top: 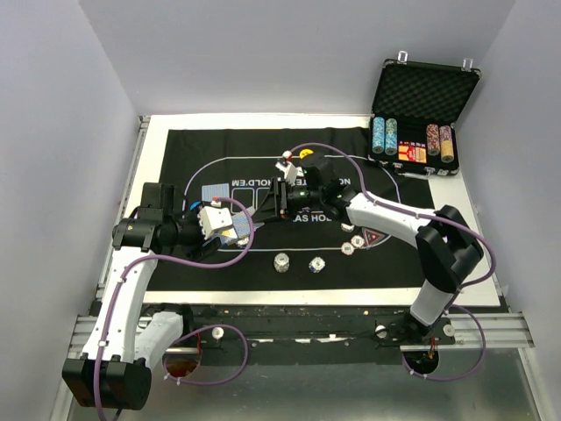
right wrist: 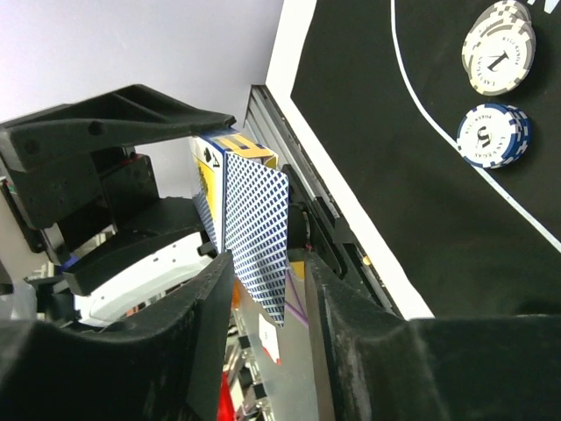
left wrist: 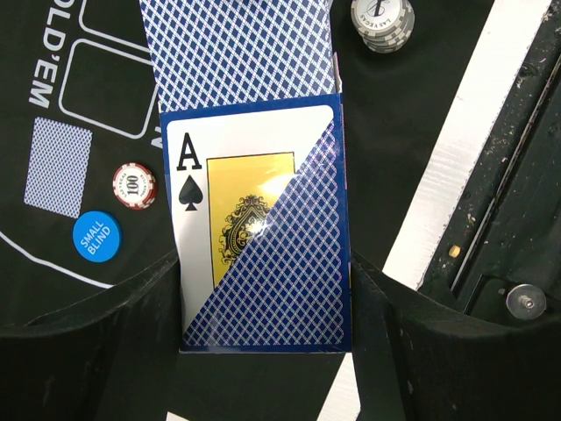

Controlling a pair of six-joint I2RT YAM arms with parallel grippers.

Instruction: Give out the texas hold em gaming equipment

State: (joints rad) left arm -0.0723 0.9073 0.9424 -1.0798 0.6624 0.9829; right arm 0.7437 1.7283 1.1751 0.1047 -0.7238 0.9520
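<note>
Blue-backed card [left wrist: 237,44] sticks from the deck box [left wrist: 263,237] clamped in the left gripper [left wrist: 265,289], at the 9 o'clock side of the mat [top: 202,149], its long axis toward 2 o'clock, between the narrow fingers of the right gripper [right wrist: 267,285]; pinch unclear.

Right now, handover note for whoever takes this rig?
Left gripper: shut on the deck box, cards poking out its top.
Right gripper: fingers flank those cards; grip unclear.
Done: one face-down card, small blind button and a few chip stacks on the mat.
Left: deal the remaining cards; more chips sit in the case.
</note>
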